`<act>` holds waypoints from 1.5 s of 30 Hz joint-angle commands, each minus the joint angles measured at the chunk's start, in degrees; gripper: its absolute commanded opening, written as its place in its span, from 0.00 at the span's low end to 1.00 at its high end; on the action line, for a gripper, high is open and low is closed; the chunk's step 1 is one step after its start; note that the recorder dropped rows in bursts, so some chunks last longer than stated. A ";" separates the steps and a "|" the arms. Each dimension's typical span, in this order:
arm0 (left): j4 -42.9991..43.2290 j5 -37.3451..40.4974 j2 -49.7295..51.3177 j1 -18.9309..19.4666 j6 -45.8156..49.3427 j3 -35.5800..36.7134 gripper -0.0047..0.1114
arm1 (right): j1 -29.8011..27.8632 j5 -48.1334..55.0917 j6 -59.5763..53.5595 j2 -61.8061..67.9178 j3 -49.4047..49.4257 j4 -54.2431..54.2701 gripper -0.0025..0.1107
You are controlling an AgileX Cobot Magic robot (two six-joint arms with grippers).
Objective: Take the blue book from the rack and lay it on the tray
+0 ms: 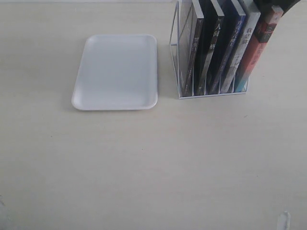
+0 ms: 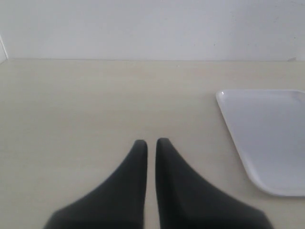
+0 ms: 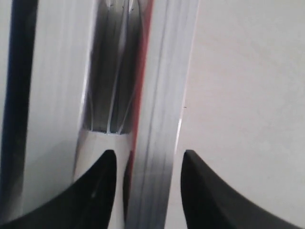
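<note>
Jaws of the left gripper (image 2: 151,143) are drawn almost together: we see two black, tapered, matte fingers with only a hairline slit between them and nothing in it, above the table (image 2: 71,105). Those of the right gripper (image 3: 147,155) stand apart, astride the top page edge of the red-orange book (image 3: 162,95). We cannot tell whether either finger touches it.

We read the table as a pale cream, matte board with a faint grain. The tray (image 1: 115,72) is smooth white, flat, with rounded corners and a low rim, and lies just beside the rack (image 1: 211,94). The rack is thin white wire with upright dividers, and five glossy paperbacks stand in it.

The blue book (image 1: 233,38) is the middle one of the five. It stands between two black-spined books (image 1: 209,48) on the tray side and a pale-spined book (image 1: 243,52) on the other. Its narrow navy spine faces the exterior camera. Its long axis runs upward and leans away from the tray at the top, as its neighbours' do.

The exterior picture cuts off the tops of the books, and the print on the spines is too blurred for us to read. The right arm shows there only as a dark shape in the top corner. In the right wrist view the books are close, soft streaks, and a dark blue strip at the edge cannot be assigned to any book.
</note>
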 commanded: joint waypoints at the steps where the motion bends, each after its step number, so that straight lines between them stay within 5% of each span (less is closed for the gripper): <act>1: 0.12 -0.35 -0.13 -0.46 0.12 0.22 0.09 | -0.16 -0.04 0.12 -0.12 0.08 -0.03 0.19; 4: 0.12 -0.35 -0.13 -0.46 0.12 0.22 0.09 | -0.16 -0.04 0.23 -0.12 0.08 -0.03 0.02; 45: 0.12 -0.35 -0.13 -0.46 0.12 0.22 0.09 | -0.16 -0.04 1.23 -6.15 -6.71 -0.03 0.02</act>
